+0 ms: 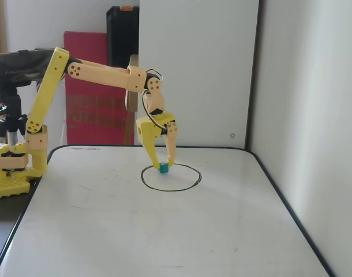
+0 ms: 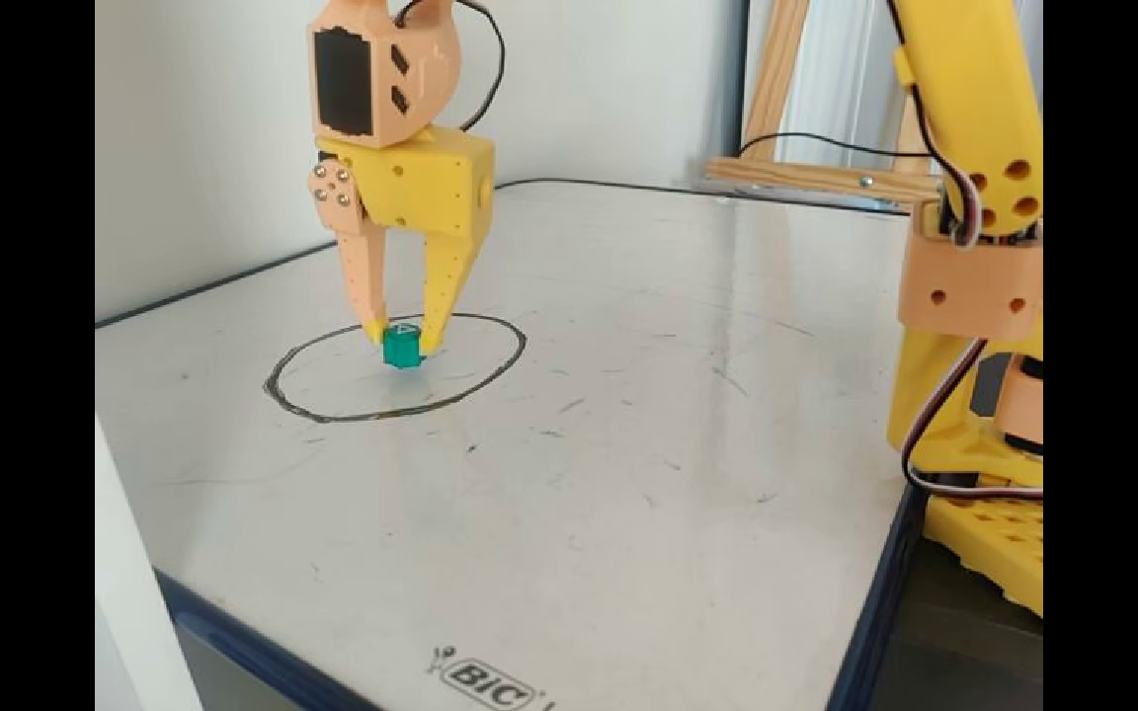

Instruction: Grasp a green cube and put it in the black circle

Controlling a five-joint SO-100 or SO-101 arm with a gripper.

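Teal-green, the green cube (image 2: 401, 348) sits upright inside the black circle (image 2: 490, 377), left of frame centre in both fixed views, one edge toward the camera. Gripper (image 2: 401, 339) fingertips clench its sides above the whiteboard (image 2: 628, 474).

In a fixed view the green cube (image 1: 163, 169) at frame centre is too small to show whether the gripper (image 1: 164, 165) tips press its sides. In the other, the gripper (image 2: 401, 336) tips cover the green cube (image 2: 401, 349) at its upper corners, but its lower edge can be seen. The arm (image 2: 974, 197) is cut by the top edge at upper right, its base by the right edge. The printed logo (image 2: 490, 681) runs off the bottom.
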